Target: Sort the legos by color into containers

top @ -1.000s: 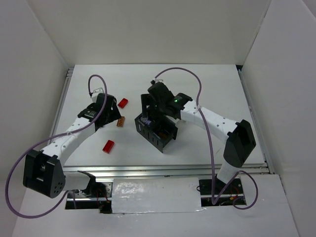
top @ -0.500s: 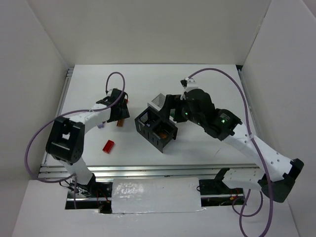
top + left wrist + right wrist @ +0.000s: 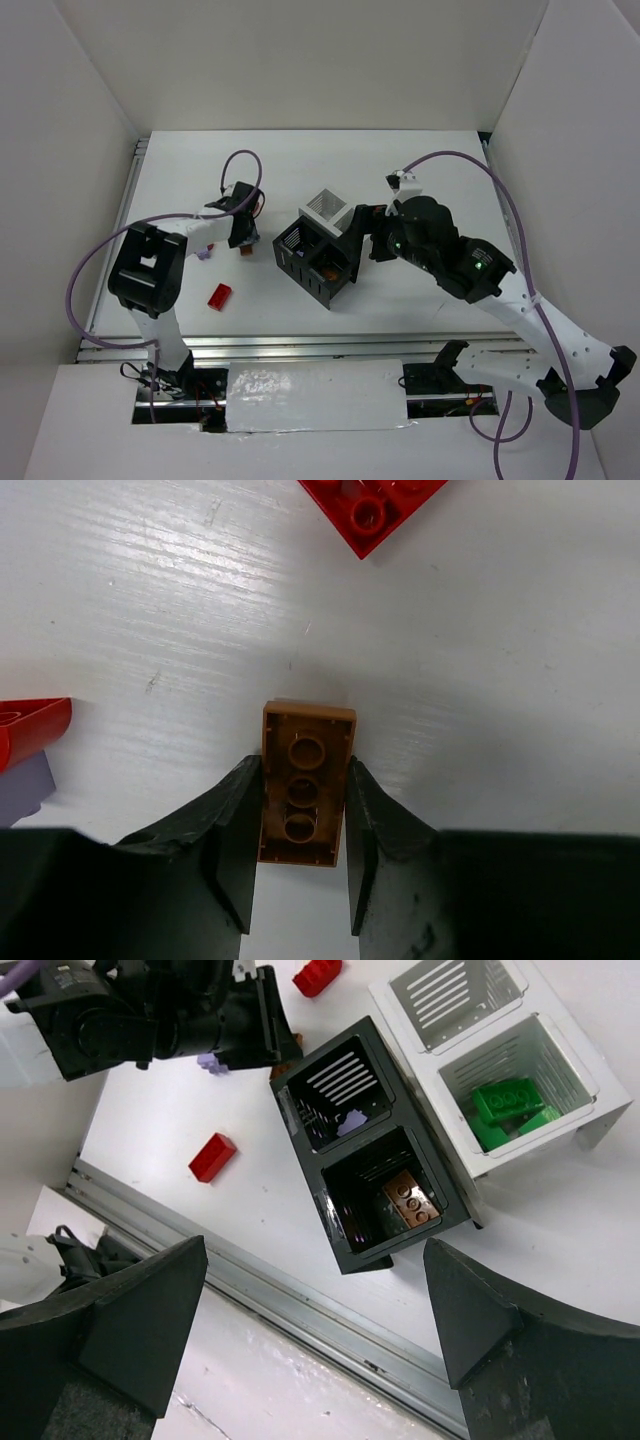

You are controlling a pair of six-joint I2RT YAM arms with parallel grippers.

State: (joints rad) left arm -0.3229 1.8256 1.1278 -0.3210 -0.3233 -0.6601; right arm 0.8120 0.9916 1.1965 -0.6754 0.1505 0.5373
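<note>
My left gripper (image 3: 302, 772) is shut on an orange-brown lego (image 3: 305, 795) with its hollow side up, low over the white table, left of the containers (image 3: 243, 240). My right gripper (image 3: 315, 1320) hangs open and empty high above the containers. One black container holds a light purple lego (image 3: 348, 1122), the other an orange-brown lego (image 3: 411, 1200). One white container holds green legos (image 3: 510, 1105); the second white container (image 3: 450, 995) shows nothing inside. Loose on the table lie a red lego (image 3: 219, 296), another red lego (image 3: 385, 505) and a light purple lego (image 3: 210, 1061).
A third red piece (image 3: 25, 730) shows at the left edge of the left wrist view. The metal rail (image 3: 300, 345) runs along the table's near edge. White walls enclose the table on three sides.
My left gripper has closed on the orange-brown lego. My right arm has drawn back to the right, away from above the containers, its jaws still wide.
</note>
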